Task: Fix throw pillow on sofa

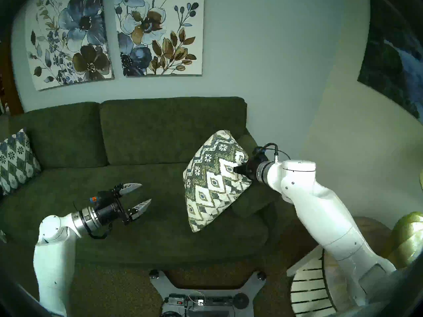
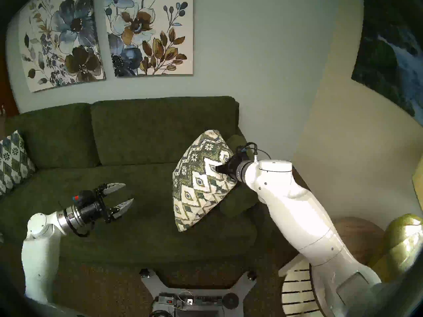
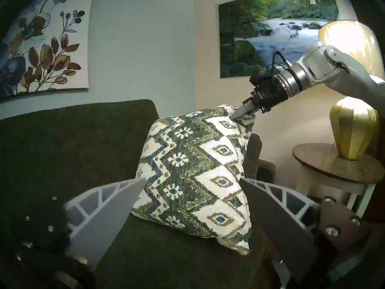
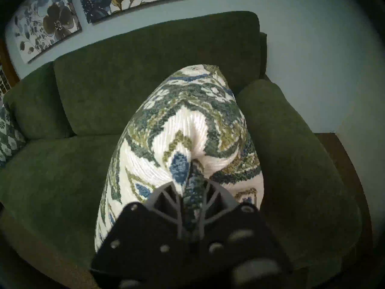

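The cream throw pillow with green and blue zigzags stands tilted on the right end of the dark green sofa, leaning against the sofa's right armrest. My right gripper is shut on a pinch of the pillow's fabric at its upper right edge; the right wrist view shows the fabric bunched between the fingers. It also shows in the left wrist view, gripping the pillow. My left gripper is open and empty above the seat cushion, left of the pillow and pointing toward it.
A bluer diamond-patterned pillow leans at the sofa's left end. A round wooden side table with a yellow-green lamp base stands right of the sofa. A white slatted piece sits at the front right. Paintings hang on the wall.
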Robot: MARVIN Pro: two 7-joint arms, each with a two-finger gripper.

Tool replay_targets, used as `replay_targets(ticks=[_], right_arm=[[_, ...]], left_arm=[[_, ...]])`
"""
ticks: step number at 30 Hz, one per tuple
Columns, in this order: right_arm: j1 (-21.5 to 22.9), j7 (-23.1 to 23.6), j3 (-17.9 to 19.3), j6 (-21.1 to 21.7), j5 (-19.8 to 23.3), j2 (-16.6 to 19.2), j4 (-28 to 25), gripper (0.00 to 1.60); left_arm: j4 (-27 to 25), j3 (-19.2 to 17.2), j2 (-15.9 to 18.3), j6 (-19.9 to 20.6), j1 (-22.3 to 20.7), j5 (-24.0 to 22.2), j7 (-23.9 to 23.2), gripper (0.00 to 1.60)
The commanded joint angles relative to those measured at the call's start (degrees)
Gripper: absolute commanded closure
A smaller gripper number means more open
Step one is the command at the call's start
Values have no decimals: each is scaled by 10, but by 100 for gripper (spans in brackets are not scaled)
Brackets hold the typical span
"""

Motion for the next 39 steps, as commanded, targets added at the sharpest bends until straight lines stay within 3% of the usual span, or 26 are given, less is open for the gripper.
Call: replay_targets(ticks=[1,5,14,15,16,17,25,32,39], right_arm=[[44,-14,-41,59,39,3,16,160],[49,-42,-48,84,90,14,15,160],[14,-70,-13,84,99,51,-57,160],[12,-71,-9,84,101,57,-64,92],[10,-73,-2,84,104,63,-75,36],[6,-78,11,84,108,75,-93,0],[-24,-85,67,84,129,131,-166,0],[-65,-70,73,84,145,165,-206,0],[-122,-68,72,84,147,216,-280,0]], left_arm=[[-2,-2,1,0,-4,-1,2,0],[-2,-2,1,0,-4,0,2,0],[-2,-2,1,0,-4,0,1,0],[-2,-3,1,0,-4,0,1,0],[-2,-3,1,0,-4,0,1,0],[-2,-3,1,0,-4,0,1,0],[-2,-3,0,0,-4,1,1,0],[-2,-3,0,0,-4,1,1,0],[-1,-3,0,0,-3,1,0,0]])
